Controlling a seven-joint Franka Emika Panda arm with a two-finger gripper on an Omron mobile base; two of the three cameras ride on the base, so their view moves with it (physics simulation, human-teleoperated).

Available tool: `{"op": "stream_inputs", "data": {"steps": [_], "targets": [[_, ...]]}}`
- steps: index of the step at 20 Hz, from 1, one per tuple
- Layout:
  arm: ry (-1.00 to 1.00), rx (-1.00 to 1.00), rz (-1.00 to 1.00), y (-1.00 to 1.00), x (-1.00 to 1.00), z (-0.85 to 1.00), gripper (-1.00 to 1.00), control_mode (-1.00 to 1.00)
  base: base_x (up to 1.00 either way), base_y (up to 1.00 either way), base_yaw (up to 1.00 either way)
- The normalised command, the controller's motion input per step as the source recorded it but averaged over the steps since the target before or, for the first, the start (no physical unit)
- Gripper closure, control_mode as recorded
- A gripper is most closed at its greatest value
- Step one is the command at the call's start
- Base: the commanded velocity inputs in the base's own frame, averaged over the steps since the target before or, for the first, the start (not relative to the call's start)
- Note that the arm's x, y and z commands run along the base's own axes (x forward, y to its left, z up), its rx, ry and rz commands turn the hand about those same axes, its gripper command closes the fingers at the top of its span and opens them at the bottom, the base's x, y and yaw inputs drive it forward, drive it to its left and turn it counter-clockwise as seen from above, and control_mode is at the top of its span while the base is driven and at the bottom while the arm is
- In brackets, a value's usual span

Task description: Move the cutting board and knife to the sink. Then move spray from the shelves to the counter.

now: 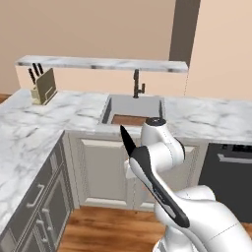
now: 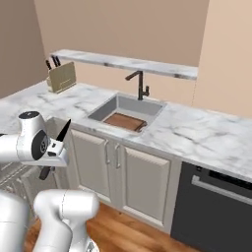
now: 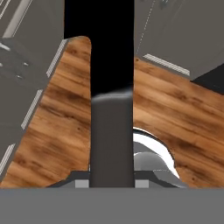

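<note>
One job is done already: the cutting board [image 2: 125,121] lies down inside the sink [image 2: 147,109]. The knife [image 2: 62,131] is not there yet. The gripper [image 2: 53,146] is squeezed almost shut around the knife's handle, down low in front of the cabinet doors [image 2: 118,172], well apart from the sink. In the right base view the black blade points up toward 1 o'clock, and the sink sits up at about 2 o'clock from the gripper.

What could go wrong? The blade is long and sticks far out, so it could bump the edge of the counter [image 2: 206,138] on the way up. A bump could twist the slim handle loose, and the knife could fall on the wood floor [image 3: 183,113]. It could also hit the faucet [image 2: 140,84] if it swings in too high.
</note>
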Motion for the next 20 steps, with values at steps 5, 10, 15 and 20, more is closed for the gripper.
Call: {"op": "stream_inputs", "data": {"steps": [5,10,15,20], "targets": [[0.0,0.0,0.0,0.0,0.0,0.0,1.0,1.0,0.88,0.27,-0.15],[0.0,0.0,0.0,0.0,0.0,0.0,1.0,1.0,0.8,0.3,-0.23],[0.0,0.0,0.0,0.0,0.0,0.0,1.0,1.0,0.6,0.36,-0.43],[0.0,0.0,0.0,0.0,0.0,0.0,1.0,1.0,0.49,0.42,-0.38]]}}
